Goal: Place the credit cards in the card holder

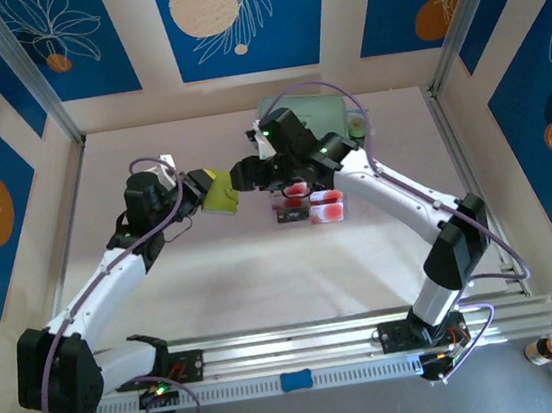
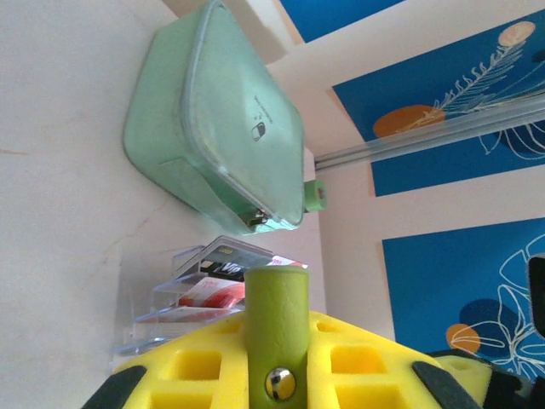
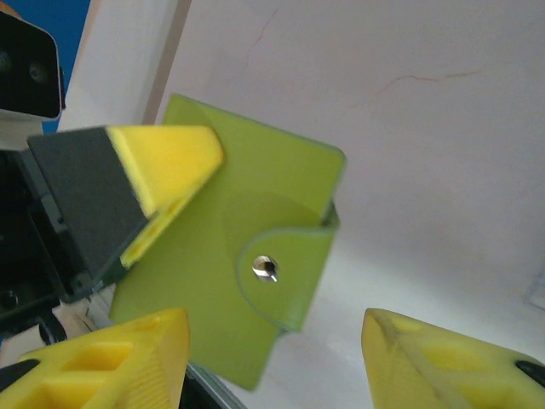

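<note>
Pale tabletop (image 1: pixel 265 278), blue-panelled walls behind. Your left gripper (image 1: pixel 201 189) grips the card holder (image 1: pixel 222 193), raised off the surface. Your right gripper (image 1: pixel 241 174) faces it just beside, jaws spread wide and holding nothing. Credit cards (image 1: pixel 313 205) sit in the clear tray (image 2: pixel 145 311) nearby.

Your surface (image 1: pixel 265 278) is pale and matte, with a few faint hairline marks across it in the wrist views. At its far edge you have a mint-green zip case (image 1: pixel 323 110) lying flat, near the back wall. Nearer the middle, you see a clear plastic tray (image 1: pixel 313 208) resting on the surface, apart from the case and on its near side.
</note>
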`<state>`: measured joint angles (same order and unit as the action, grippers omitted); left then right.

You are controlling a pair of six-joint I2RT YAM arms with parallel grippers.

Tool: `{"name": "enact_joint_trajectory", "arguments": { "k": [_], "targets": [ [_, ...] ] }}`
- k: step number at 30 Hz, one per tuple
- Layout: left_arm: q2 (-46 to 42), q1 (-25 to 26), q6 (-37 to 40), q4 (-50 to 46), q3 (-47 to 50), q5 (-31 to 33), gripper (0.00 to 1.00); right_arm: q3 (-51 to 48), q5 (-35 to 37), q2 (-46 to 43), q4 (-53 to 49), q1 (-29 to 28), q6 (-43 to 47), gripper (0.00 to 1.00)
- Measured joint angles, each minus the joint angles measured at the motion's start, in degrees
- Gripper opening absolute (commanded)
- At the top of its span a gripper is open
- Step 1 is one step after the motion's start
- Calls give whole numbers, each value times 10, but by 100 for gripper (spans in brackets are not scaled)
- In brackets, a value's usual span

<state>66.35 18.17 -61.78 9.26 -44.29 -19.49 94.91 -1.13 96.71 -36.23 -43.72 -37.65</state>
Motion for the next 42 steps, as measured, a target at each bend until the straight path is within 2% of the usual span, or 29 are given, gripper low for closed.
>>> {"name": "enact_joint_trajectory", "arguments": {
  "k": [9,12,21,28,36,42],
  "targets": [
    [-21,17,0,-19,1,42,0,44,23,61,-12,-25,4,56],
    [-21,19,0,-23,1,49,0,48,27,75,-20,-28,4,52],
    [-21,25,4,-50,2,57,0,9,38,74,-1,-35,-5,30],
    [-16,33,7,-72,8,63,0,-42,28,61,35,-39,-22,1],
    [-14,42,8,-72,9,65,0,-114,20,23,86,-31,-33,0],
    [-20,41,6,-41,9,65,0,-211,41,13,54,7,-39,0]
  ]
}}
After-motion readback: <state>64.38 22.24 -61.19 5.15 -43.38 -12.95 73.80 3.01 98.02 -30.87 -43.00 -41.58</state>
